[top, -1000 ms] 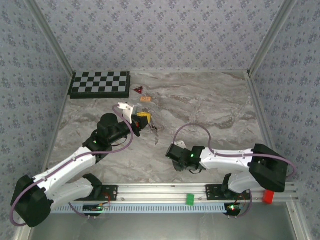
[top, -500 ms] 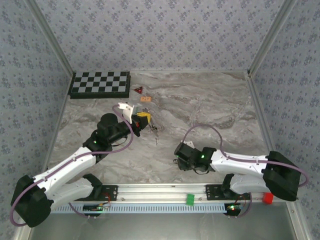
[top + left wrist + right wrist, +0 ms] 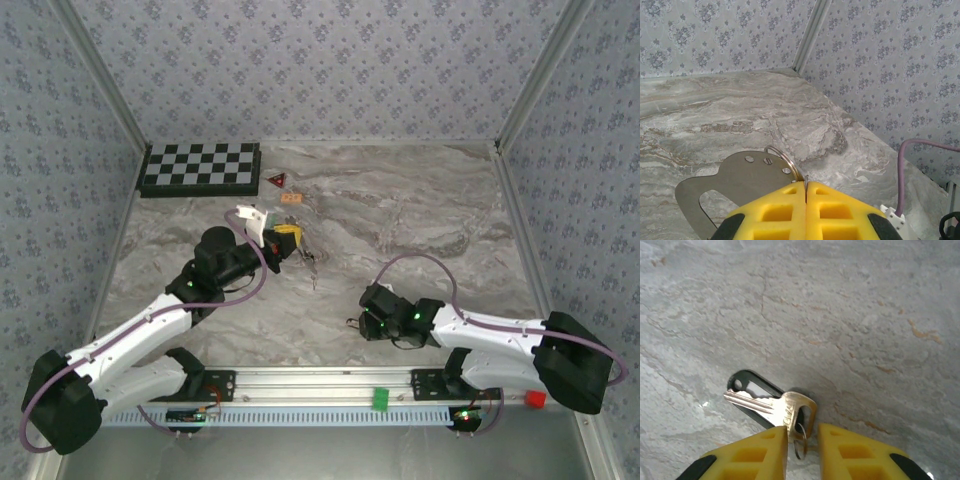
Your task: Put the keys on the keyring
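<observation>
My left gripper (image 3: 806,186) is shut on the keyring (image 3: 781,156), a thin steel ring that stands up from between the yellow pads in front of a flat grey metal plate (image 3: 735,177). From above, that left gripper (image 3: 290,240) is held over the middle left of the table. One of the keys (image 3: 772,407), silvery, lies flat on the marble across a black oblong plastic piece (image 3: 752,385), with a small wire ring (image 3: 800,440) through its head. My right gripper (image 3: 803,432) is low over it, open by a narrow gap with the key's head between the fingers. Above, the right gripper (image 3: 352,322) is near the front centre.
A checkerboard (image 3: 200,168) lies at the back left, with a small red triangle (image 3: 276,180) and an orange piece (image 3: 291,199) beside it. Small dark bits (image 3: 316,282) lie between the two grippers. A green block (image 3: 380,398) sits on the front rail.
My right arm has slid right and toward the near edge, and its jaws have narrowed around the key's head. The left arm and the keyring have not moved.
</observation>
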You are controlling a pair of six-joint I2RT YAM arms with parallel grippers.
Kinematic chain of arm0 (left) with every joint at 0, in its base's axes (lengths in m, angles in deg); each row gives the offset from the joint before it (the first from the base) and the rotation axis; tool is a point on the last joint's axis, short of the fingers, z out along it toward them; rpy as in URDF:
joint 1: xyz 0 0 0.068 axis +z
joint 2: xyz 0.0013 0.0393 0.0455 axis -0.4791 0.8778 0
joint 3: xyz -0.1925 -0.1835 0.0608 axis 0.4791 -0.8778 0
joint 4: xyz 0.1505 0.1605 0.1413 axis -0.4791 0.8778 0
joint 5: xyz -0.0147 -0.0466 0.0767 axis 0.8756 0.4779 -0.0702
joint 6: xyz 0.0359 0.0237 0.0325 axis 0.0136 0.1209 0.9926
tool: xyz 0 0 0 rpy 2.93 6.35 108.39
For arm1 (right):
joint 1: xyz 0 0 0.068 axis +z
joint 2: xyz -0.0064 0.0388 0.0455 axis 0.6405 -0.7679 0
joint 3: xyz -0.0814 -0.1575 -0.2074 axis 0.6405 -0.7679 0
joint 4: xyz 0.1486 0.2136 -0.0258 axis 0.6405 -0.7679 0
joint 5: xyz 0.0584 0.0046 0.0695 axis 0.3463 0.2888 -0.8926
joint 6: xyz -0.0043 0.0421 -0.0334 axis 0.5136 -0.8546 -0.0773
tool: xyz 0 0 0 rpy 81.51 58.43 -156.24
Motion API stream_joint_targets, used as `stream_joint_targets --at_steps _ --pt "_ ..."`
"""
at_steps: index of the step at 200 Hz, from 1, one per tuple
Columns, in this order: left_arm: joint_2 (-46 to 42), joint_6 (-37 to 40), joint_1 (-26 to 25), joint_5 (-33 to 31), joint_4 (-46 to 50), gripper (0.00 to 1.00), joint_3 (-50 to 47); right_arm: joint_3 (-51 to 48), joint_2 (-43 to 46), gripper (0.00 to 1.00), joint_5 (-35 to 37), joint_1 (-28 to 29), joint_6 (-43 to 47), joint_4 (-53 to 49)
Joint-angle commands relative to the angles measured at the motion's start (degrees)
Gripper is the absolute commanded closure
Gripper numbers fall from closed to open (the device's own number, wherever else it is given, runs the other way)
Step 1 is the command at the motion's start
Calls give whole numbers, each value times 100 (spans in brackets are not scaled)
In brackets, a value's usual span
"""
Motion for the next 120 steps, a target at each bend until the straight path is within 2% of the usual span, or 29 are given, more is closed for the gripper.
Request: stream_joint_targets --at_steps 1,24,120 --pt "-17 -62 -38 72 -268 100 39 -81 -58 79 -59 -39 -59 154" --pt "-18 -64 -42 71 -268 100 39 -89 -59 81 -101 -47 -40 177" --pt "-11 -58 -38 82 -270 100 44 -147 -116 80 -188 -52 -67 71"
